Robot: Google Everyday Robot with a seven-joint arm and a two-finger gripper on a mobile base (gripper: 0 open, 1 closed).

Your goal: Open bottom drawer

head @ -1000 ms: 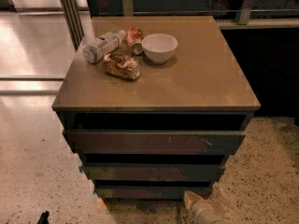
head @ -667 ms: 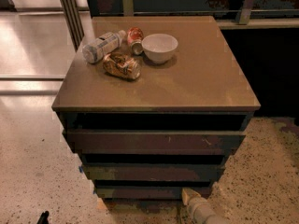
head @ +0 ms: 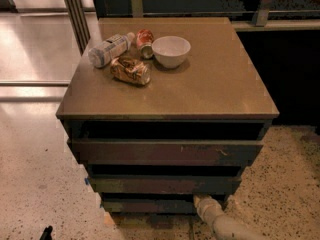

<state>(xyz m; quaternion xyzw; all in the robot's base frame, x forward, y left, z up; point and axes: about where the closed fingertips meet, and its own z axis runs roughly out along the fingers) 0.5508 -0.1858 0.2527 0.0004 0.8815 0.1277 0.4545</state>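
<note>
Big brown desk (head: 215,84) with three stacked drawer fronts, and the bottom drawer (head: 150,205) is the slim dark one down at floor level. The pale end effector (head: 202,201) sits at its right end, can't tell if it's wide or narrow. Up top, back left: white bowl (head: 171,50), plastic bottle (head: 109,49), crumpled snack bag (head: 130,70), red can (head: 145,41)

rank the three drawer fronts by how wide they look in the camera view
1. top drawer front
2. middle drawer front
3. bottom drawer, though it is farthest from the camera, so unsure
The gripper is near its right end.
</note>
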